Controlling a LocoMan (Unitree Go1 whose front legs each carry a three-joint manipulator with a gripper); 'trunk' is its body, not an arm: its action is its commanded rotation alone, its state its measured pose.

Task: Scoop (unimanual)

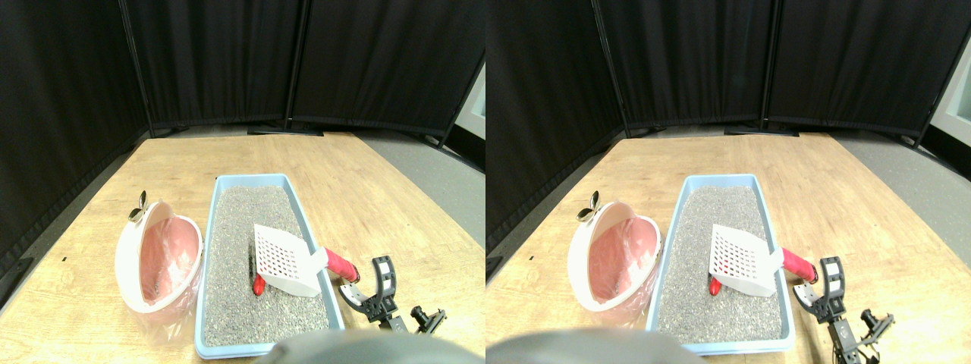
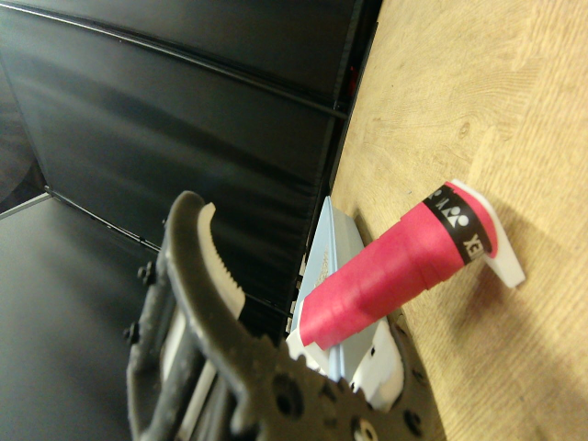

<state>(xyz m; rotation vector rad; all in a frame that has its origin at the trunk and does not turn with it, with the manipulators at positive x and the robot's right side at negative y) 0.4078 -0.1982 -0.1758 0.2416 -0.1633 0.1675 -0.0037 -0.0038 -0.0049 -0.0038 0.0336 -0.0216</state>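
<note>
The slotted white scoop (image 1: 285,260) lies in the pale blue litter tray (image 1: 311,227), its red-wrapped handle (image 1: 340,265) sticking out over the tray's right rim. Far left on the wooden bench (image 1: 364,174) sits a tilted white bin (image 1: 129,262) with a pink liner. A small red object (image 1: 259,285) lies in the grey litter (image 1: 243,227), under the scoop's left edge. Right of the handle, the right pincer (image 1: 366,282) stands wide and empty.

Black curtain panels (image 1: 227,61) ring a pale wooden platform (image 1: 364,189); grey floor (image 1: 432,163) beyond, perhaps a window far right.
</note>
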